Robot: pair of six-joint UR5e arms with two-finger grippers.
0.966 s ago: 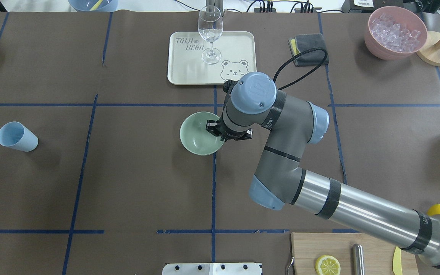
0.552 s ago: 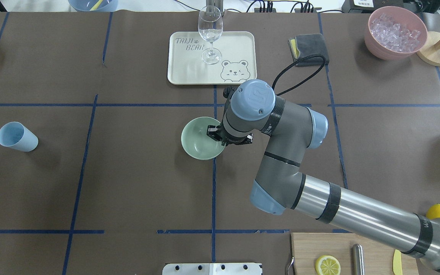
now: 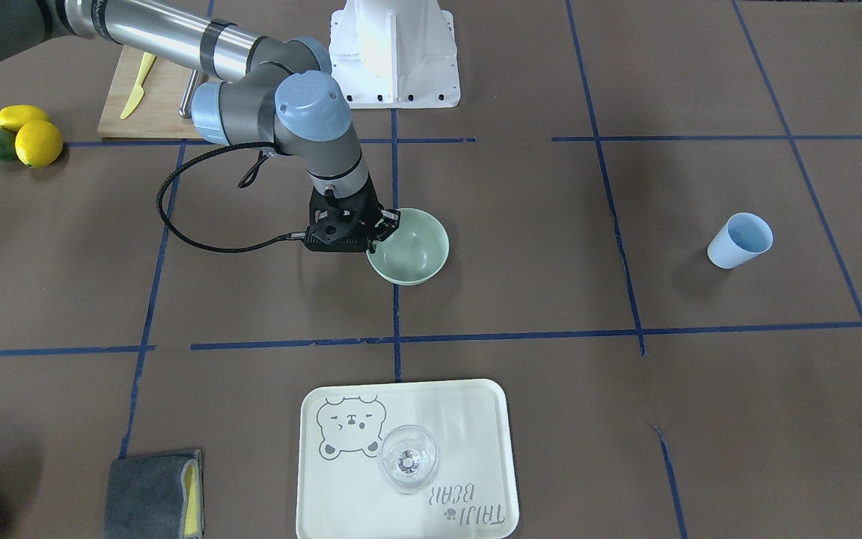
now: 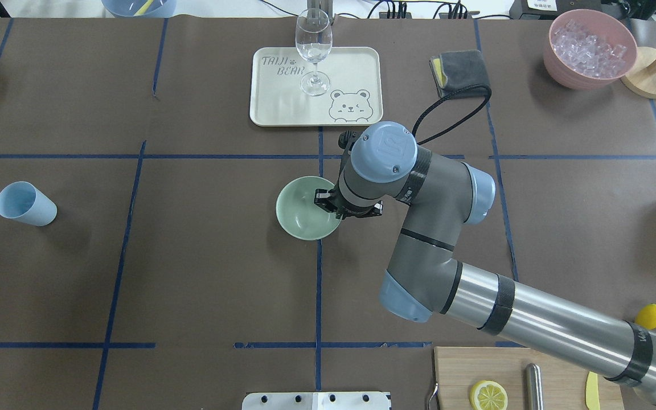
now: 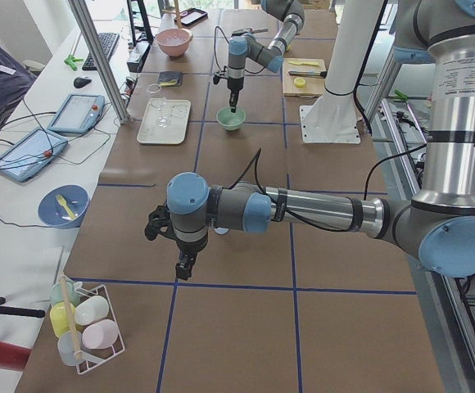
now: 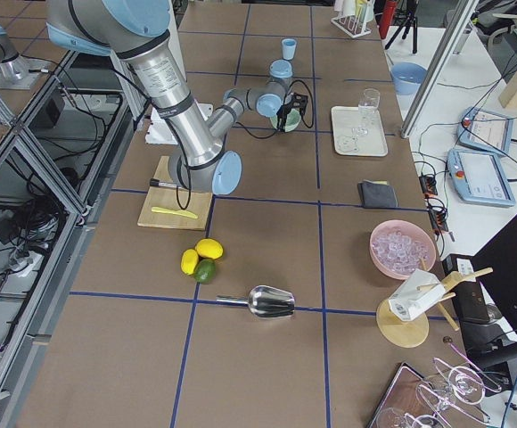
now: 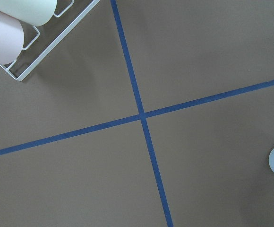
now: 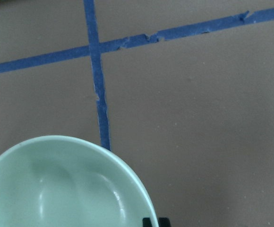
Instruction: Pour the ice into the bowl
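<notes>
The pale mint-green bowl [image 4: 299, 215] sits near the table's middle, empty; it also shows in the front-facing view [image 3: 417, 253] and the right wrist view [image 8: 56, 189]. My right gripper [image 3: 381, 241] stands upright over the bowl's rim on the robot's right side, shut on that rim. The ice [image 4: 589, 42] lies in a pink container [image 4: 567, 71] at the far right. My left gripper [image 5: 184, 268] hangs above bare table near the light blue cup [image 4: 23, 203]; I cannot tell if it is open or shut.
A wine glass [image 4: 312, 48] stands on a cream tray [image 4: 356, 68] beyond the bowl. A grey cloth [image 4: 459, 71] lies right of the tray. A cutting board [image 4: 556, 376] with a lemon slice is at the near right. A metal scoop [image 6: 267, 301] lies near the lemons.
My right gripper has moved toward the robot and slightly right, dragging the bowl along with it. The cup, glass and ice have stayed where they were.
</notes>
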